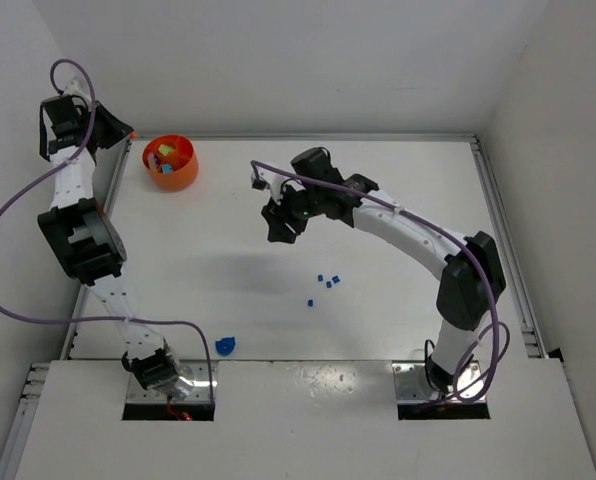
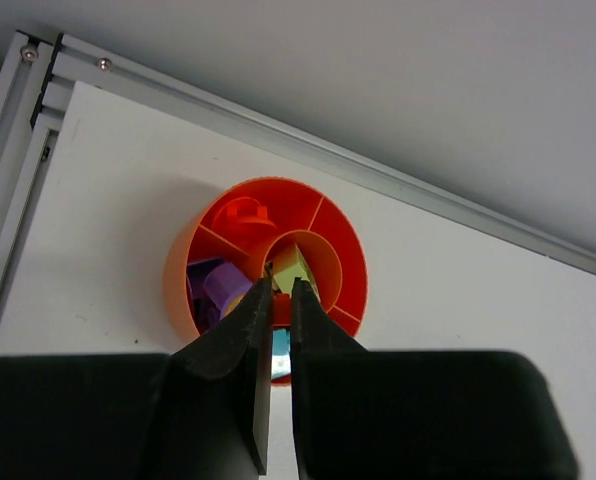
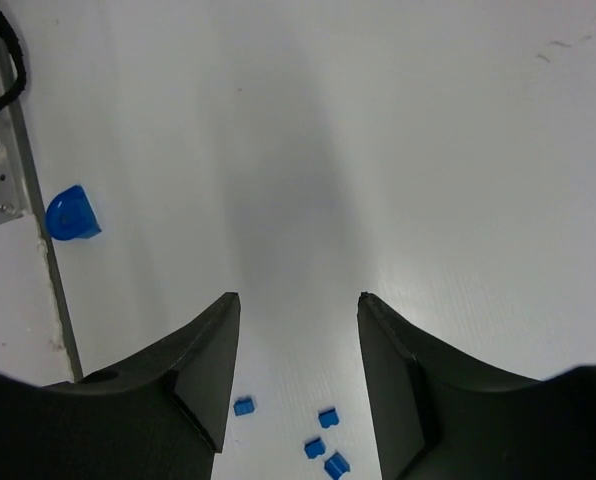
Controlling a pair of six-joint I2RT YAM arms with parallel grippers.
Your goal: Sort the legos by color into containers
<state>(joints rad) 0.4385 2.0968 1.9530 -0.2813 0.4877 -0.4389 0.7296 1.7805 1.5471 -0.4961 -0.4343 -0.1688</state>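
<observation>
Legos (image 2: pixel 223 285) in purple, lime green and orange fill compartments of the orange bowl (image 2: pixel 350 245), straight beneath the left gripper (image 2: pixel 280 283), whose jaws are pinched to a thin slit with an orange piece held between them. The right gripper (image 3: pixel 298 297) hangs half open and empty above the table (image 3: pixel 428 150); small blue bits (image 3: pixel 327 417) lie just below it, and a rounded blue piece (image 3: pixel 71 214) well apart near the table's edge

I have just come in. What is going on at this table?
Two robot arms are sorting lego pieces by color. The left gripper hangs over the orange bowl, jaws nearly together; purple pieces and a lime one lie in its compartments. The right gripper is open and empty above the table. A few small blue pieces and one rounded blue piece lie outside the bowl.
</observation>
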